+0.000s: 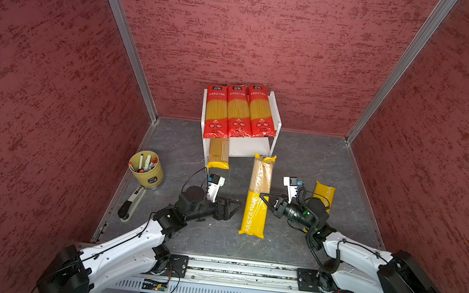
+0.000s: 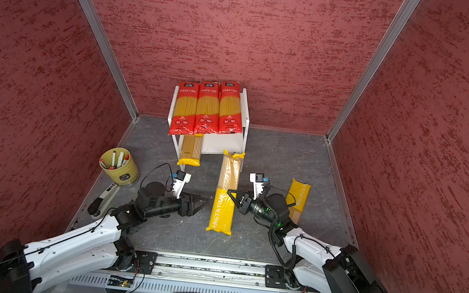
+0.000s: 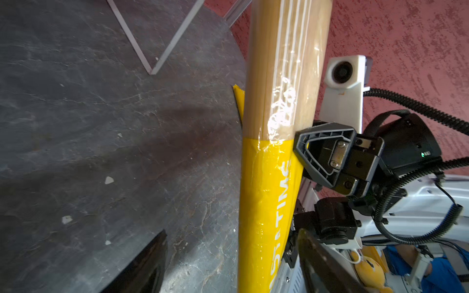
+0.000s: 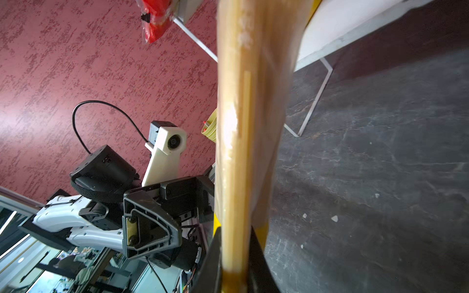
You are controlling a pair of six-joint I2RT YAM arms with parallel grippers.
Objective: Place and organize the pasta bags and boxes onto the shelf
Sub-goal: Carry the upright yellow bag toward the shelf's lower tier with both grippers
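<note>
**Bimanual work cell, seen from above.** 3 dark red textured walls [image 1: 42,73], joined by 2 aluminium corner posts [image 1: 125,40], enclose a dark grey, slate-patterned tabletop [image 1: 300,160] with pale veins and small scuffs.

- **Left of frame:** a yellow-green cup of markers [image 1: 147,170] stands near the left wall. A black-and-white handheld tool [image 1: 131,203] lies just below it at the table's edge.
- **Lower centre-left:** the left gripper [image 1: 235,207], jaws spread and empty, points at the centre yellow pack [image 1: 255,215] from just beside it, with a narrow gap between them.
- **Upper centre:** the white shelf [image 1: 249,147] stands against the back wall.
  - 3 red packs [image 1: 238,110] lie side by side across its top tier, their near ends overhanging the front.
  - The lower-tier yellow pack [image 1: 219,153] lies at the left of the lower board, its near end projecting forward.
- **Centre:** the centre yellow pack, marked PASTATIME, runs lengthwise from the lower middle of the frame up to the shelf's front. The right gripper [image 1: 264,200] is clenched on it about midway, from the right. In the right wrist view the pack passes between the jaws.
- **Right of centre:** the right yellow pack [image 1: 324,192] lies on the tabletop, partly hidden under the right arm and well apart from the shelf.
</note>
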